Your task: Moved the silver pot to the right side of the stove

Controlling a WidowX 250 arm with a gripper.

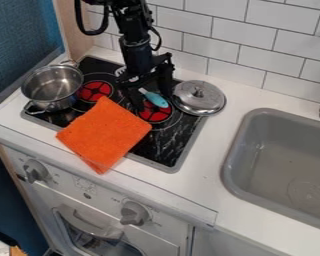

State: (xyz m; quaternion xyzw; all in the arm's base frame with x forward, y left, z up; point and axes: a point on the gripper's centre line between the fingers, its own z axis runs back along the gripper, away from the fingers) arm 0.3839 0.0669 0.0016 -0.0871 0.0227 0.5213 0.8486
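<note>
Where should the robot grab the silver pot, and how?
I'd pinch the silver pot by its rim, on the side by the nearest red burner, coming down from above. It stands upright and open, so the thin rim looks easy to squeeze from inside and outside.

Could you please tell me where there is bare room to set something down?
Bare counter runs between stove and sink, in front of the lid. The stove's front right corner, beside the orange cloth, is free too. It is crowded farther back, with pot, cloth, lid, blue tool and gripper close together.
</note>
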